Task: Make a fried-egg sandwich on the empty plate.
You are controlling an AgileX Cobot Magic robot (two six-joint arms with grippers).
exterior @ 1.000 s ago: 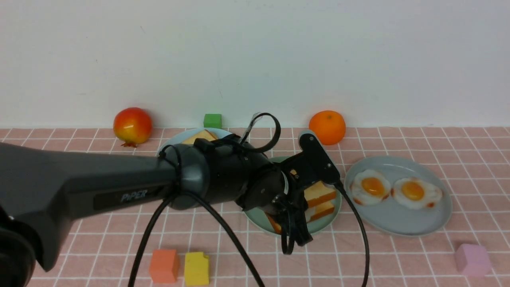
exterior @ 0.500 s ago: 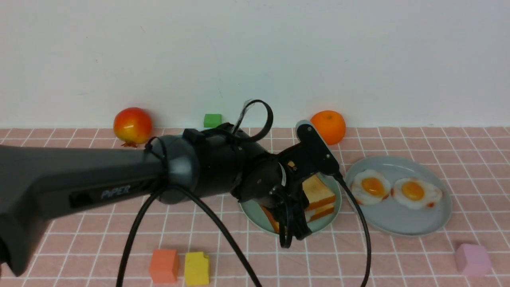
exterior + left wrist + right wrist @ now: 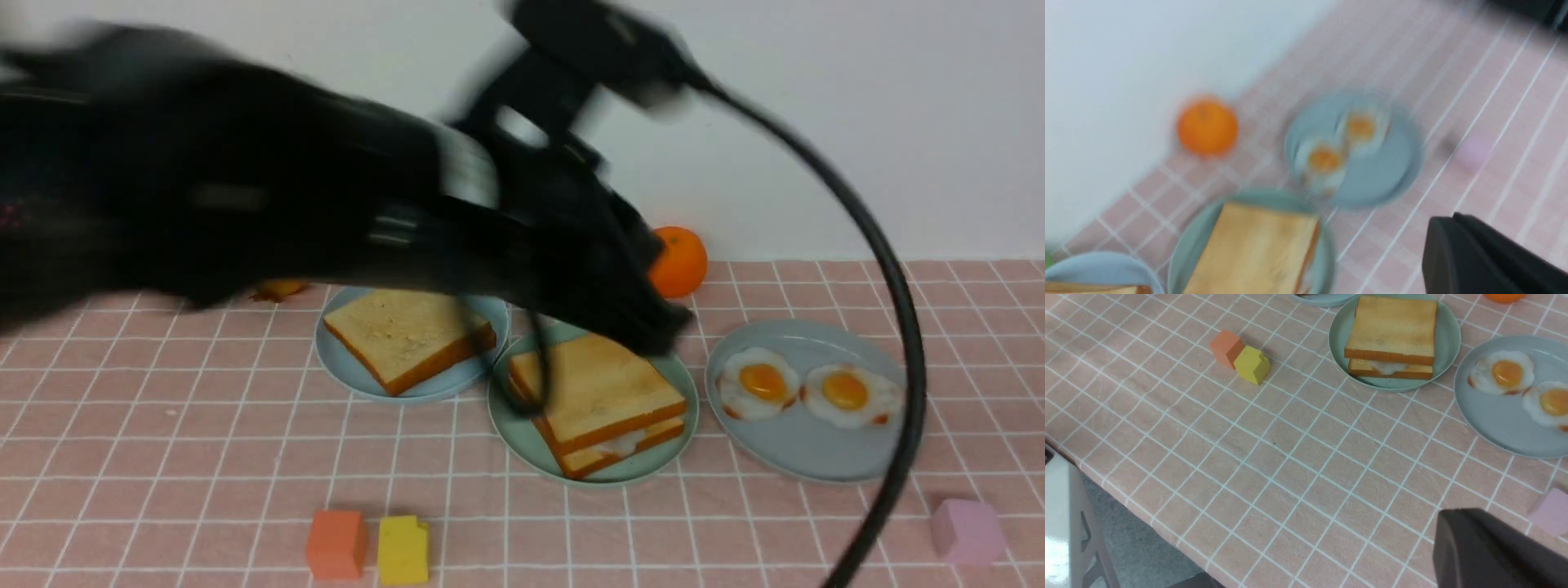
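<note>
Sandwich (image 3: 600, 402) sits assembled on teal plate (image 3: 522, 433), centre of front frame — egg white visible btwn slices. Left gripper (image 3: 653, 331), blurred above plate's upper-right edge, reads pressed together, holding nothing. Right gripper (image 3: 1494, 551) likewise closed, empty. Assembly step appears done; next move — clear left arm w/o clipping top slice.

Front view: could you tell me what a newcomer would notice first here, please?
The blurred black left arm sweeps across the upper left. Below it, the sandwich sits on the teal plate mid-table, egg white peeking out. Two fried eggs lie on the grey-blue plate to its right.
</note>
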